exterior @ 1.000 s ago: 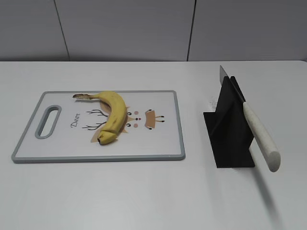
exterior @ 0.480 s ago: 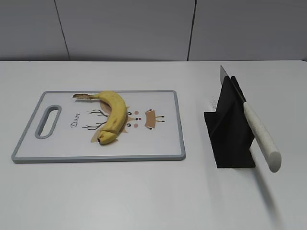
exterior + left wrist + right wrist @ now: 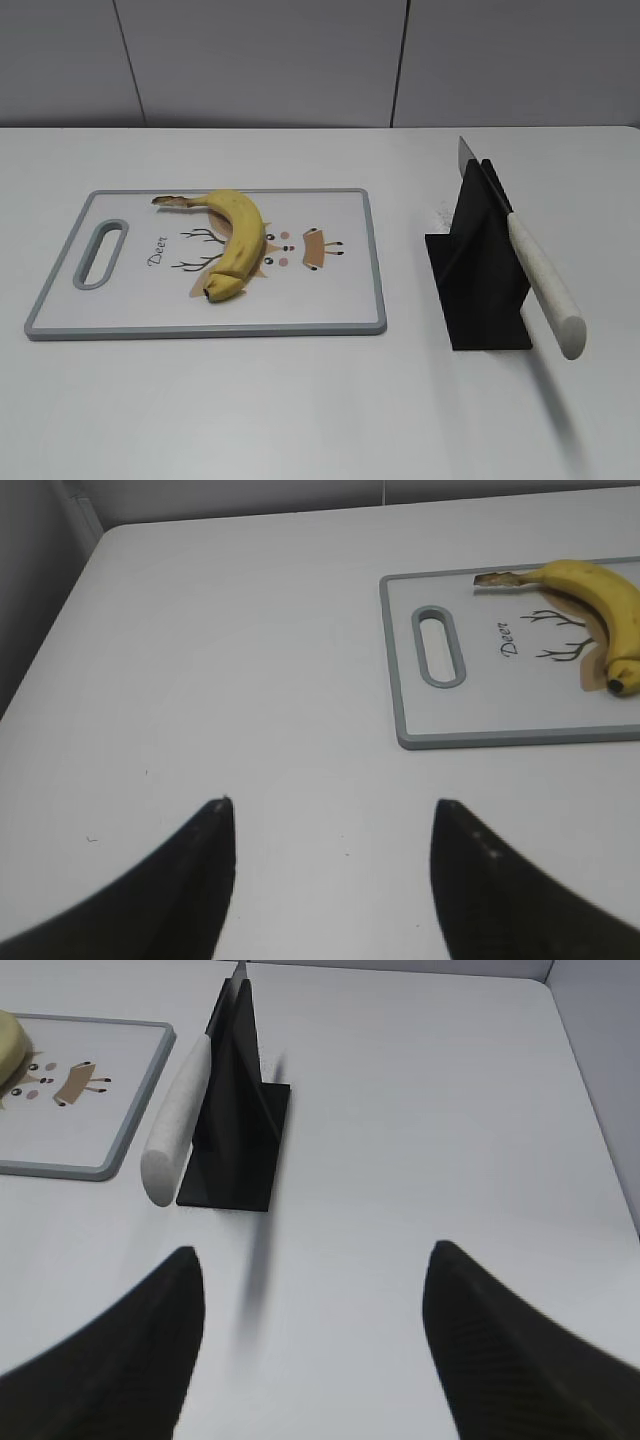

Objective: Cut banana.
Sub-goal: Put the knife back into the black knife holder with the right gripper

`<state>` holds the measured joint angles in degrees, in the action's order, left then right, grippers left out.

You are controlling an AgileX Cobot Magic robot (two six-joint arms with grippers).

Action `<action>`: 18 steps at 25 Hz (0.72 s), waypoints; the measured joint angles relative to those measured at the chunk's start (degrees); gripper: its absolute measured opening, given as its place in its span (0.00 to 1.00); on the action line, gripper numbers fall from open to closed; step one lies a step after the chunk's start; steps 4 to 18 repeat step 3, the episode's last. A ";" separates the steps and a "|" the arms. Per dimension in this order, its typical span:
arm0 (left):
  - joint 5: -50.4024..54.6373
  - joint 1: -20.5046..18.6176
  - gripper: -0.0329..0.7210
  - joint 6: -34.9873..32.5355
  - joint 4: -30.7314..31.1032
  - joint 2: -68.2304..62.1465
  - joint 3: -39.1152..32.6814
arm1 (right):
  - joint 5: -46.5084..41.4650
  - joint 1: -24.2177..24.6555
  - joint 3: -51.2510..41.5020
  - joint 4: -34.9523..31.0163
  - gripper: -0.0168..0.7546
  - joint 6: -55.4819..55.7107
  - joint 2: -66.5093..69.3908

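The banana point(image 3: 236, 238) is yellow, curved and unpeeled, and lies on a white cutting board with a grey rim point(image 3: 330, 325). It also shows in the left wrist view point(image 3: 600, 600). A knife with a white handle point(image 3: 543, 283) rests slanted in a black stand point(image 3: 480, 280), handle toward the front; the knife also shows in the right wrist view point(image 3: 178, 1120). My left gripper point(image 3: 330, 805) is open and empty over bare table, left of the board. My right gripper point(image 3: 312, 1250) is open and empty, in front of the stand. Neither gripper shows in the exterior view.
The board point(image 3: 500, 738) has a handle slot point(image 3: 441, 646) at its left end and a deer drawing. The white table meets a grey wall at the back. The table's right edge point(image 3: 600, 1130) lies right of the stand point(image 3: 235, 1110).
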<state>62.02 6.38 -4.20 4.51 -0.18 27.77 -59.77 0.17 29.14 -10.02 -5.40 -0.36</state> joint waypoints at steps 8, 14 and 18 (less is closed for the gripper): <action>0.00 0.00 0.83 0.00 0.00 0.00 0.00 | 0.00 0.00 0.00 -0.06 0.71 0.00 0.00; 0.00 0.00 0.83 0.00 0.00 0.00 0.00 | 0.00 0.00 0.00 -0.06 0.71 0.00 0.00; 0.00 0.00 0.83 0.00 0.00 0.00 0.00 | 0.00 0.00 0.00 -0.06 0.71 0.00 0.00</action>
